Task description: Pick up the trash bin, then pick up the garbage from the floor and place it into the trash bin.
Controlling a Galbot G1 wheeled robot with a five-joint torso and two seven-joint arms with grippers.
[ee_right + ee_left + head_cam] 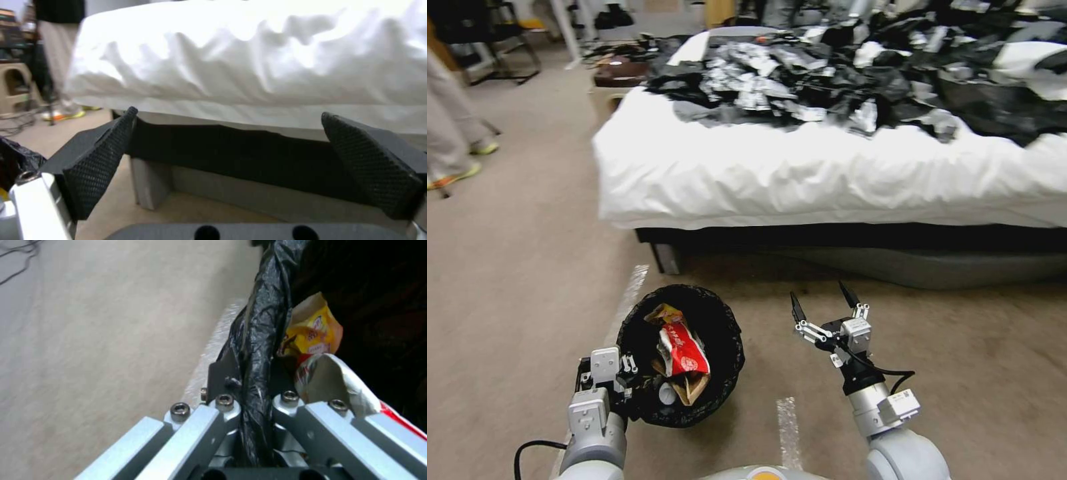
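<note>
Here, pinching the trash bin [730,353] at its rim on the robot's near-left side with the left gripper [620,380], fingers closed on the folded black liner, one inside and one outside. Holding the right gripper [822,301] just right of the bin, above the floor [527,267], fingers spread wide with nothing between them, pointing toward the bed [827,173].

Worth weighing for the next move: bin mouth to the left of the free gripper and near it, so a short sideways carry for any drop. Right arm clearly the one for picking (the left being taken up with the bin). Garbage lying inside the bin, with a red packet [684,350] on top and a brown paper bag [694,390] beneath it.

From the head view, the whole layout: bin, both arms, carpet up to the bed. From the left wrist view, the grip itself [253,386], with liner squeezed between the metal fingers, and a yellow wrapper [311,333] just inside the wall. From the right wrist view, the textured pads [95,163] well apart, with bed frame and white bedding straight ahead — and a sliver of the black liner at the edge.
</note>
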